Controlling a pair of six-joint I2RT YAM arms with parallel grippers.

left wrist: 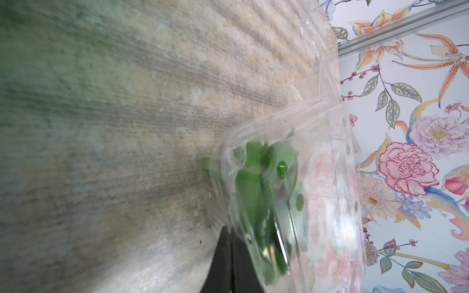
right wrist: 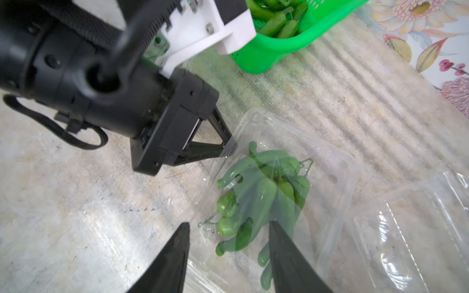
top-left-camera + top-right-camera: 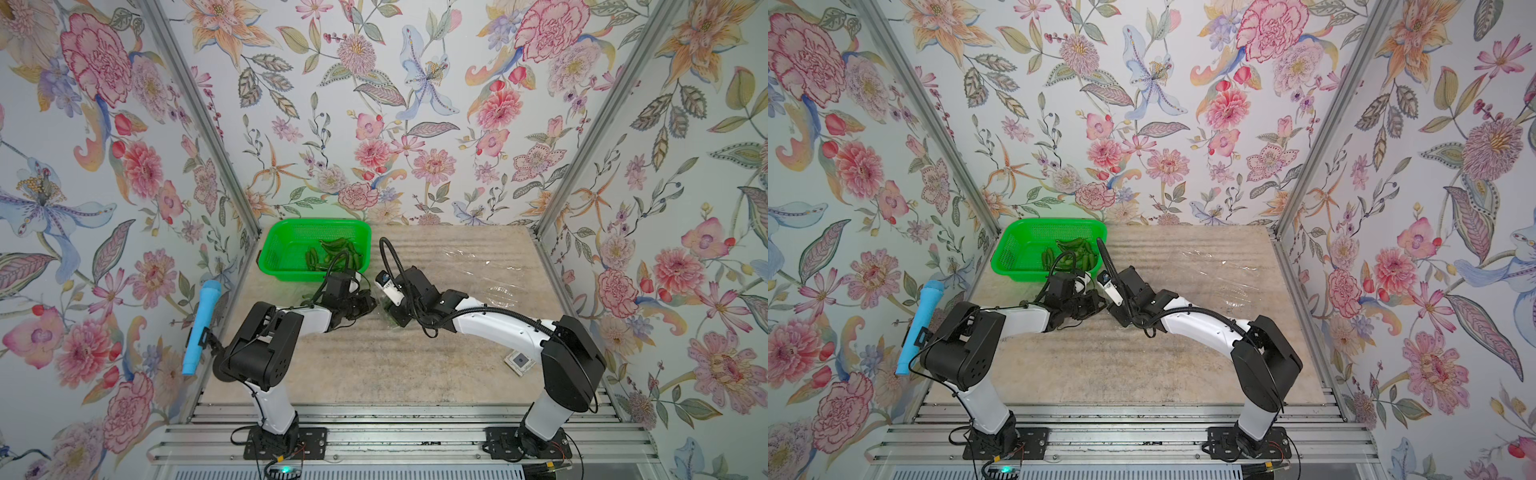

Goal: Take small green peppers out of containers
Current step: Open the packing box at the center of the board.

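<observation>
Mottled beige worktop (image 3: pixel 374 365). My left fingers (image 2: pixel 208 151) clenched on edge of clear clamshell pack (image 2: pixel 330 182), small green peppers (image 2: pixel 264 197) inside. My right fingers (image 2: pixel 175 261) released, spread above pack.

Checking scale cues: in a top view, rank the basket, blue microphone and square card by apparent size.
1. basket
2. blue microphone
3. square card
The basket lies farthest back yet looks largest, so no ranking is unsure.

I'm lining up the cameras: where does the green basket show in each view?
Both top views: green basket at the table's far left corner.
Left wrist: not in it.
Right wrist: basket behind the left gripper, peppers inside.
Shared landmark: the clear pepper container at that gripper's tip, in both wrist views.
</observation>
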